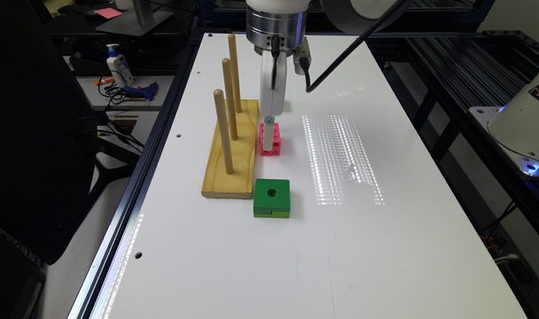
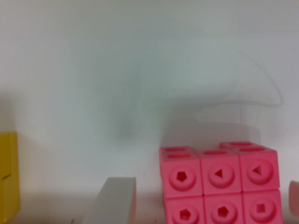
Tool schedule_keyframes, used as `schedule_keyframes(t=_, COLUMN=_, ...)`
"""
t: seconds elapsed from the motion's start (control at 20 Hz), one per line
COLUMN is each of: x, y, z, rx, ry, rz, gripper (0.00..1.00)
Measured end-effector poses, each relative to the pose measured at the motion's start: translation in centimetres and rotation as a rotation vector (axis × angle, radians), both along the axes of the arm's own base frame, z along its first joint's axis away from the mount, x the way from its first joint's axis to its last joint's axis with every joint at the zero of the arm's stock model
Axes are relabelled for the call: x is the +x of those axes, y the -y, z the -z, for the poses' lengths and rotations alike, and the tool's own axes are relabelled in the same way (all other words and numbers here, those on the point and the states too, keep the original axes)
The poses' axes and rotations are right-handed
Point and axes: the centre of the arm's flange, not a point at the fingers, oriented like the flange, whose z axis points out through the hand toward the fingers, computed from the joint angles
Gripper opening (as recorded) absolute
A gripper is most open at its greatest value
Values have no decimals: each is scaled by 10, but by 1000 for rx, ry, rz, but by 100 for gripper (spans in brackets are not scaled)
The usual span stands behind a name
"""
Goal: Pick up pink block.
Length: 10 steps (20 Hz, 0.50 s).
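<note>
Beside the wooden peg board (image 1: 234,159), pink block (image 1: 270,139) lengthwise along its edge, between the parted end effector (image 1: 268,133) fingers.

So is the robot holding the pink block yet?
Not yet, it seems. The gripper is down at the pink block, with one finger standing apart from the block's side. Nothing is clearly gripped.

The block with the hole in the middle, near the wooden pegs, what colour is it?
Green. The square block has a darker green top and a lighter, yellow-green strip along its base, clearest in the exterior view.
</note>
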Motion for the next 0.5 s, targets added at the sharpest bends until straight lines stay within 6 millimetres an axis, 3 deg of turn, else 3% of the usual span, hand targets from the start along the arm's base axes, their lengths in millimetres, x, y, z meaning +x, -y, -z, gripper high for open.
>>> schedule_keyframes(t=0.5, x=4, y=-9, z=0, rx=6, ry=6, rz=-13, gripper=100)
